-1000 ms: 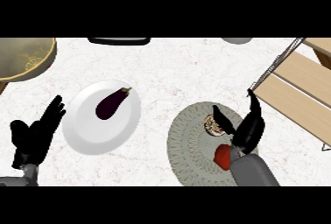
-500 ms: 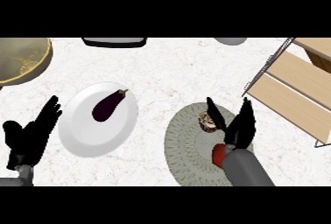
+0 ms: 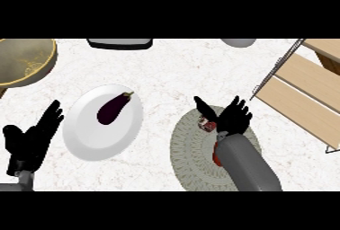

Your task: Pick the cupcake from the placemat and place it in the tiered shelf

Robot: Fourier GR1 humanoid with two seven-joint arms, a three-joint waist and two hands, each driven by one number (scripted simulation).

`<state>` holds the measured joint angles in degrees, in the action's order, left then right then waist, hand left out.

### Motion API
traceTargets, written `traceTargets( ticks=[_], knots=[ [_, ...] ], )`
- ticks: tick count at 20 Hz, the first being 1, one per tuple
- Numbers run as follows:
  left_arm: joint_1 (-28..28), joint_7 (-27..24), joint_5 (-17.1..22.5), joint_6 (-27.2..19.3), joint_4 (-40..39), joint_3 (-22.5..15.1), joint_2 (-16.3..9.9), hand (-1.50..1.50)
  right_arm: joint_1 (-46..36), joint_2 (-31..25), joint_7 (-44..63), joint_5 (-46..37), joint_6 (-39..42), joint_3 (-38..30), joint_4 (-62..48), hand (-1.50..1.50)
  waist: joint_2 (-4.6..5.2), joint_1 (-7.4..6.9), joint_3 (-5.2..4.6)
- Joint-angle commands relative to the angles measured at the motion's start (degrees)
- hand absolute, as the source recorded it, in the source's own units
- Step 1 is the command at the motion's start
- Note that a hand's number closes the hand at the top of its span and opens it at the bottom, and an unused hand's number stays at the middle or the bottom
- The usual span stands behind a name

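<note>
Cupcake (image 3: 208, 124), small and brown, sits on the round grey woven placemat (image 3: 192, 157); the right robot hand (image 3: 229, 117) spreads wide over it, not yet gripping. Wooden tiered shelf (image 3: 299, 96) waits at two o'clock; lifting and placing remain.

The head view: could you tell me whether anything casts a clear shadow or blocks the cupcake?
Head view: lighting is flat, with no clear shadows on the counter; the right hand covers part of the cupcake on the placemat.

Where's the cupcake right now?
In the head view, the cupcake sits on the placemat right of centre, beneath the right hand's thumb.
</note>
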<state>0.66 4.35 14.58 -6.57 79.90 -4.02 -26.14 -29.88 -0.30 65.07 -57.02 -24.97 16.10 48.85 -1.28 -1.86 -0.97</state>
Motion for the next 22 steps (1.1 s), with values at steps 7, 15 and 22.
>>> traceTargets(
  ticks=[7,15,22],
  knots=[
    [-1.1,-1.3,1.3,1.4,-0.4,2.0,-0.4,0.00,-10.5,0.3,20.1,2.7,24.3,4.4,1.3,-1.50,0.61,1.23,0.80],
    [-3.8,-1.9,0.8,1.2,1.5,2.7,-0.3,0.00,-7.0,0.3,20.2,2.1,25.8,4.5,4.1,-1.50,0.46,1.70,0.85],
    [-3.9,-1.7,1.1,2.6,1.2,3.8,-0.5,0.00,-2.7,0.3,20.2,-1.0,26.3,5.5,8.4,-1.50,0.86,2.02,0.90]
  ],
)
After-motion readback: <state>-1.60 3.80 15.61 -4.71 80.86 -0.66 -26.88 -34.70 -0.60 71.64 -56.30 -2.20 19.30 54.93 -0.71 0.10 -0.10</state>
